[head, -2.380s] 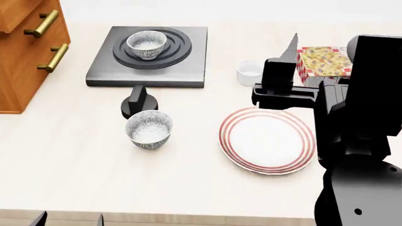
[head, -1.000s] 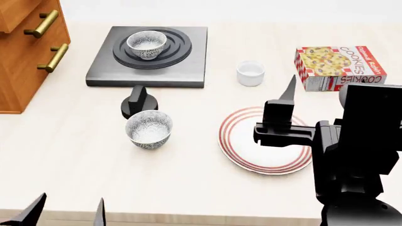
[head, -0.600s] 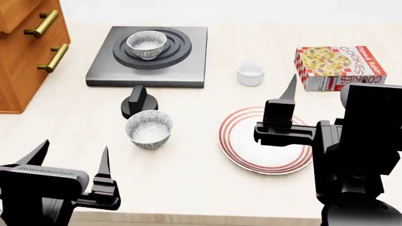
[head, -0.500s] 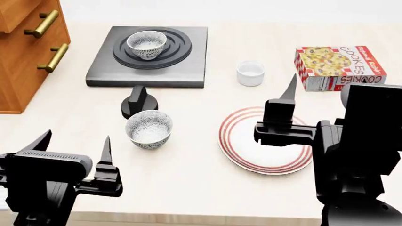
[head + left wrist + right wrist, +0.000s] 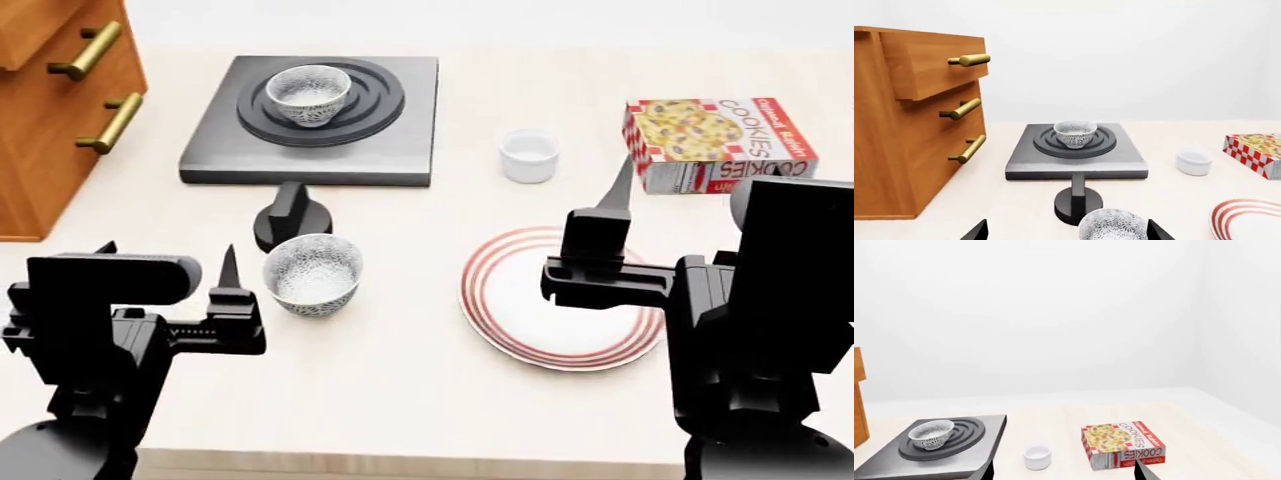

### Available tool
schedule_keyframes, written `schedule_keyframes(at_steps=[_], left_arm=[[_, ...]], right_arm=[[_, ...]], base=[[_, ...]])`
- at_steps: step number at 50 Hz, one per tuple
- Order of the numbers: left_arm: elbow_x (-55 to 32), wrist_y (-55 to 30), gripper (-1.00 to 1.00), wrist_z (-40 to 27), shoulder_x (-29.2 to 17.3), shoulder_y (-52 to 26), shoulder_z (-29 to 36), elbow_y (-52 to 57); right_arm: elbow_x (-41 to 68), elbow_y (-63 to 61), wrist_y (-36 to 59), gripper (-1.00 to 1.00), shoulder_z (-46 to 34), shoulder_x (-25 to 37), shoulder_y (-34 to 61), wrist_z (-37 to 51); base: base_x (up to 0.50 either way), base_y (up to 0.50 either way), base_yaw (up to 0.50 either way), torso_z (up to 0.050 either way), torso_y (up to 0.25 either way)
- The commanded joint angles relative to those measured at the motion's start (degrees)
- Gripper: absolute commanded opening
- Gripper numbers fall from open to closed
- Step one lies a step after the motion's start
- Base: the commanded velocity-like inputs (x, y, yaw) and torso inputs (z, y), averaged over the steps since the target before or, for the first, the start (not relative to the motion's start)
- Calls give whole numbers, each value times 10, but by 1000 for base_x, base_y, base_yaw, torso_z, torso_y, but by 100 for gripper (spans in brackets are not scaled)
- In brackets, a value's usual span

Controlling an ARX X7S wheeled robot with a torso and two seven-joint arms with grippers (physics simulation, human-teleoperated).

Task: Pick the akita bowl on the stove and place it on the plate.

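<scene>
Akita bowl (image 5: 308, 94) white, dark-speckled; stove (image 5: 387, 130) dark grey; plate (image 5: 514, 320) white, red-ringed.
</scene>
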Motion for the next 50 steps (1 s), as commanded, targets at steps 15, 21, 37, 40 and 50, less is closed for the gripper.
schedule_keyframes(at_steps=[15,21,37,40,50], left_arm=[[-18,-6,100,-1,-6,-8,7,4],[-21,-11,100,-3,-9,-5,11,13],[-25,-3,100,-3,-13,-8,17,5],[-28,-10,100,-6,-15,-10,18,12],[-28,0,100,-6,-16,-9,22,2]], right_arm=[[7,2,2,100,-1,4,-1,9],[9,0,5,100,-1,5,-1,11],[15,1,4,100,-1,7,0,15],[16,1,2,100,-2,8,0,14],[20,0,0,100,0,9,-1,17]], base=[[0,-234,0,0,0],[0,-263,0,0,0],[0,-263,0,0,0],[0,-264,0,0,0],[0,-66,0,0,0]])
